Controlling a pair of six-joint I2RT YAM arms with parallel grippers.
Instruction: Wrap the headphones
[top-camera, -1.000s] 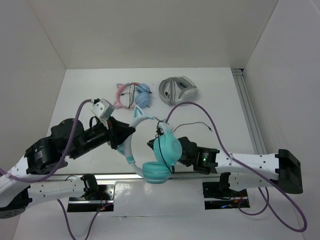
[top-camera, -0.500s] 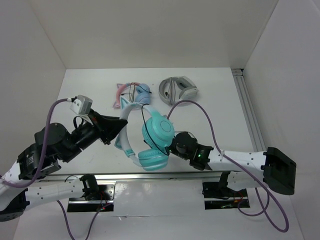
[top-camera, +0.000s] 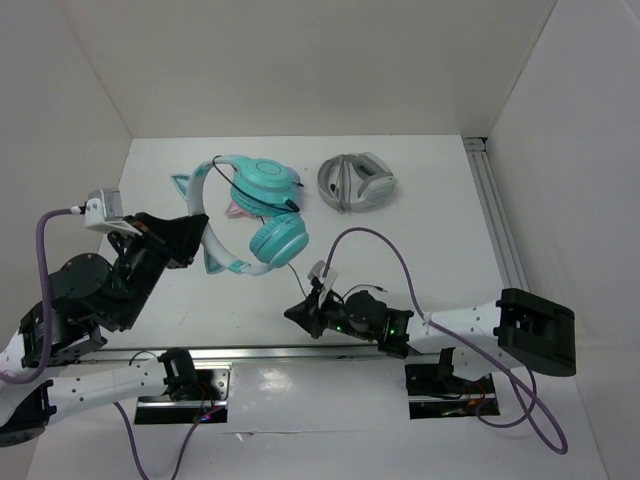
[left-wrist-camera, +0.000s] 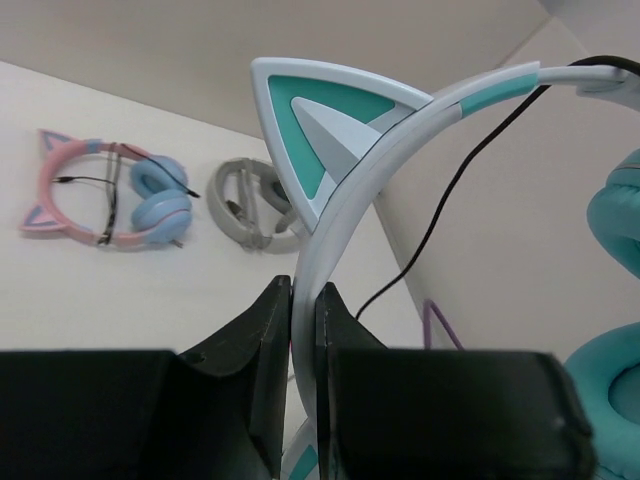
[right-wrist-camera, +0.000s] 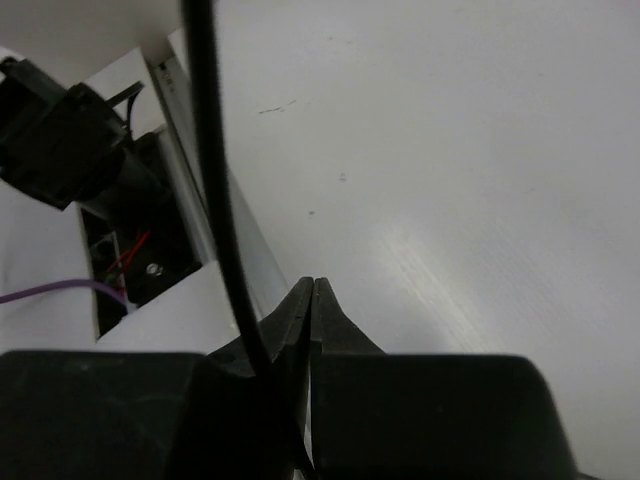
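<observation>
Three headsets: my left gripper (left-wrist-camera: 303, 300) clamps the teal headphones (top-camera: 262, 183) by the headband. The pink-and-blue pair (left-wrist-camera: 110, 190) and grey pair (top-camera: 355, 182) lie beyond. My right gripper (right-wrist-camera: 312, 290) is pinched closed beside the cable (right-wrist-camera: 210, 150).

I'm driving this in a lab test cell, not a home: bare white walls (top-camera: 300, 70) box in the white table (top-camera: 440, 200) beyond my left pincer (top-camera: 200, 238), an aluminium rail (top-camera: 497, 225) runs well off to its right, and behind it purple cables (top-camera: 40, 260) loop past bolted arm mounts (top-camera: 210, 385).
</observation>
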